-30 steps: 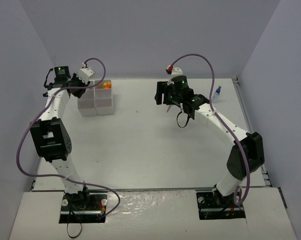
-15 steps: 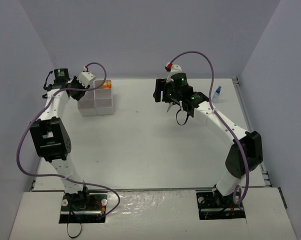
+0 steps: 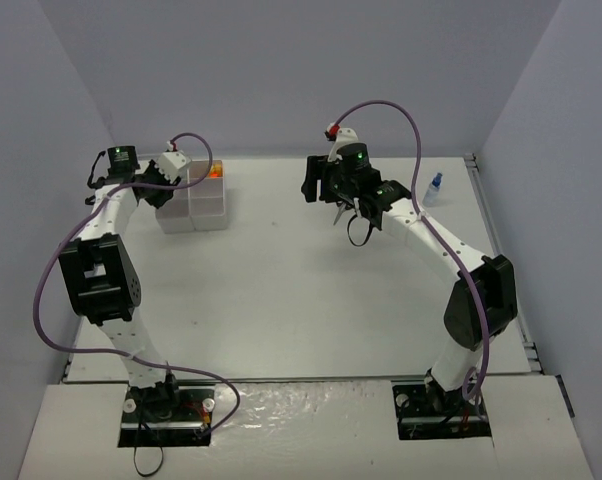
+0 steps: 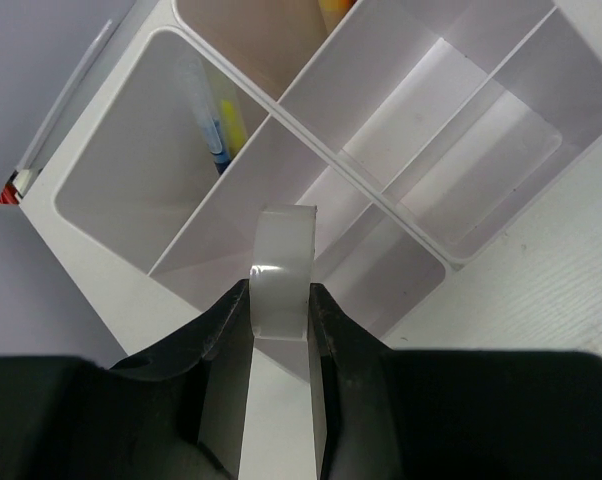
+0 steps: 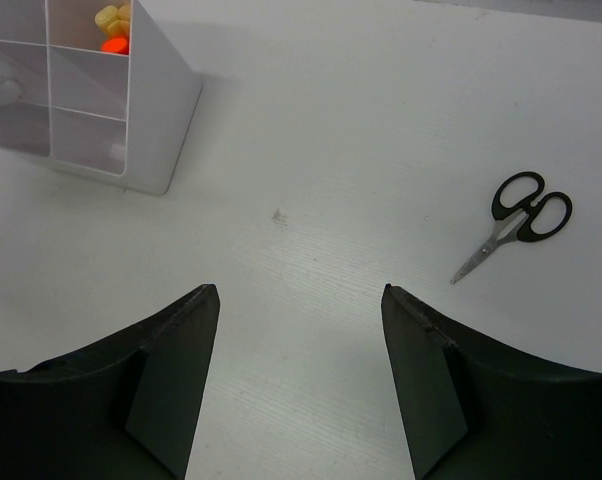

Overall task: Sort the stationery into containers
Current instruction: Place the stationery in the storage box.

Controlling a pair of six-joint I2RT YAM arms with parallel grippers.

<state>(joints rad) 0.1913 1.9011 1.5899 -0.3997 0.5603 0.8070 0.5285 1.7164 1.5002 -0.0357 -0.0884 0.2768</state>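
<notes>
My left gripper [image 4: 281, 290] is shut on the clear tape ring [image 4: 281, 245], held edge-on above the white six-compartment containers tray [image 4: 111, 290]. One compartment holds a yellow stick [image 4: 231, 120] beside a blue-tipped piece. From the top view the left gripper [image 3: 179, 175] hangs over the tray [image 3: 196, 208] at the back left. My right gripper [image 5: 299, 292] is open and empty above bare table. The black-handled scissors [image 5: 493, 240] lie flat to its right. A small blue-capped bottle [image 3: 436, 186] stands at the far right.
In the right wrist view the tray's wall [image 5: 156, 120] shows at upper left, with yellow and orange pieces [image 5: 111, 30] in a back compartment. The table's right edge has a metal rail [image 3: 486, 215]. Grey walls close in the back and sides.
The left wrist has dropped slightly toward the tray, still holding the tape ring. The right arm has swung a little to the left and back, jaws unchanged.
</notes>
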